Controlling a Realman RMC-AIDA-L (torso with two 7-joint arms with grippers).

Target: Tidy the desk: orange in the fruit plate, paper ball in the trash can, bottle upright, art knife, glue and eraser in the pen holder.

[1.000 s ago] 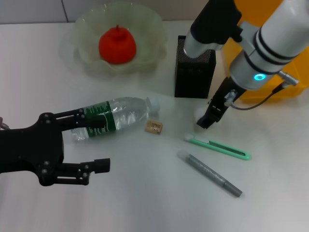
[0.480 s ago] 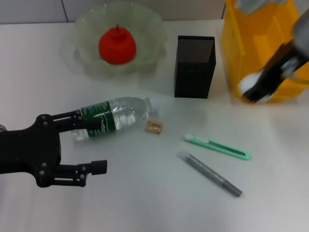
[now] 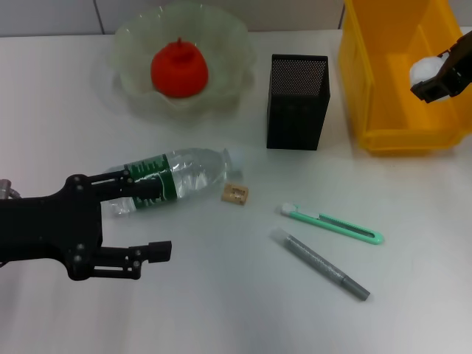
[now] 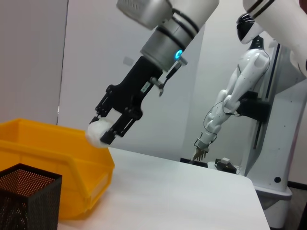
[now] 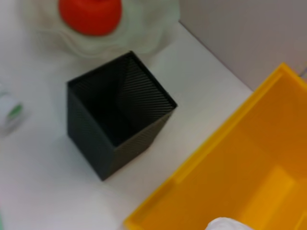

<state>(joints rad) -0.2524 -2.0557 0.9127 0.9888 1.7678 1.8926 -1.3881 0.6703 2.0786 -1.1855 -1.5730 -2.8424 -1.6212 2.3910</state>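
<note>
— What did the right gripper (image 3: 435, 82) hold?
— Its jaws pinched the crumpled white paper ball (image 3: 422, 70), carried above the open yellow plastic bin (image 3: 383, 110) serving as trash can, presumably so a release would drop it inside.
— And the left gripper (image 3: 151, 221)?
— Its jaws were spread, well above the white table (image 3: 221, 295), beside the clear plastic bottle with a green label (image 3: 169, 177), which lay on its side just beyond the fingers, likely lined up for righting it.

We see a white table (image 3: 221, 310) carrying a clear glass fruit plate (image 3: 133, 55), a black mesh pen holder (image 3: 296, 103) and a yellow plastic bin (image 3: 383, 74). On it also lie a clear plastic bottle (image 3: 173, 181), a tan eraser (image 3: 235, 194), a green art knife (image 3: 332, 224) and a grey glue stick (image 3: 321, 264).
</note>
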